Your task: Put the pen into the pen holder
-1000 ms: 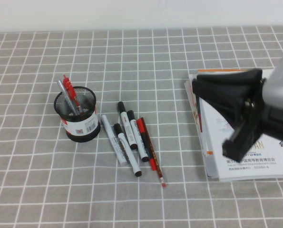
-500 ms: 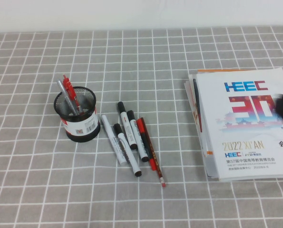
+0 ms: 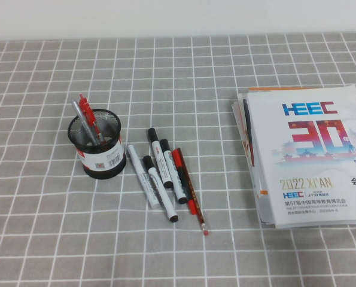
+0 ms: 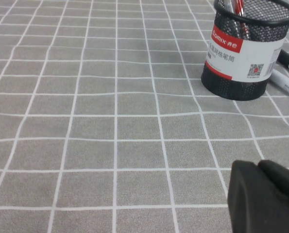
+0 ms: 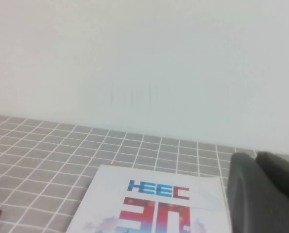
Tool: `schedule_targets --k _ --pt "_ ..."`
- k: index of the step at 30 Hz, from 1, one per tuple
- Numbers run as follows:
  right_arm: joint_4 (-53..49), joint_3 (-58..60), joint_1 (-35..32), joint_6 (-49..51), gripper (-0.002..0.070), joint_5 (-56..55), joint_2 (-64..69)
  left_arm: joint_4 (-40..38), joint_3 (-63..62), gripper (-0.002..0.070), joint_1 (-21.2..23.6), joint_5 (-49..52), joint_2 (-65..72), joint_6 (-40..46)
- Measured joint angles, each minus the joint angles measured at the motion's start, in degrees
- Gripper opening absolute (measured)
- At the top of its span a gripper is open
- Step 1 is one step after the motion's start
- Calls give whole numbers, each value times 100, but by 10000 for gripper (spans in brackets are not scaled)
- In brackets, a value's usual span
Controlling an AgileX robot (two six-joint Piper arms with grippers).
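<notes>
The black wire-mesh pen holder (image 3: 97,148) stands at the table's left middle, its white and red label facing front. The slim grey pen (image 3: 82,118) stands in it, leaning left beside a red pen (image 3: 88,115). The holder also shows in the left wrist view (image 4: 245,53). My left gripper (image 4: 257,165) is shut and empty, low over the cloth at the near left, well short of the holder. My right gripper (image 5: 255,156) is shut and empty, raised over the booklets at the right and outside the high view.
Just right of the holder lie a pale grey pen (image 3: 140,175), three white black-capped markers (image 3: 166,169), a red pen (image 3: 183,182) and a pencil (image 3: 197,210). A stack of booklets (image 3: 309,155) lies at the right. A grey checked cloth covers the table.
My right arm has pulled away to the right, out of the high view, uncovering the booklets. The holder and the pens have not moved.
</notes>
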Motion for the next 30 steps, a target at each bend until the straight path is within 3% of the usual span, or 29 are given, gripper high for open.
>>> schedule_targets --k 3,5,7,9,11,12,14,20,30 --pt "396 121 -23 -199 -12 0 -47 0 0 -6 0 0 0 0" --pt "1417 239 -23 -1145 -12 55 -47 0 0 -6 0 0 0 0" --pt "3314 362 -23 -2950 -12 263 -70 0 0 -6 0 0 0 0" --pt "5631 454 -38 -5411 -12 758 -185 0 0 -6 0 0 0 0" --pt "7162 556 -118 -7318 -12 1273 -358 0 0 -6 0 0 0 0" --pt "7572 641 -175 -7798 -12 1443 -466 0 0 -6 0 0 0 0" --pt "7753 841 -300 -8046 -12 1517 -700 0 0 -6 0 0 0 0" --pt "7284 1408 -620 -7180 -12 1664 -1282 0 0 -6 0 0 0 0" --pt "7183 1498 -845 -6927 -12 2315 -1544 0 0 -6 0 0 0 0"
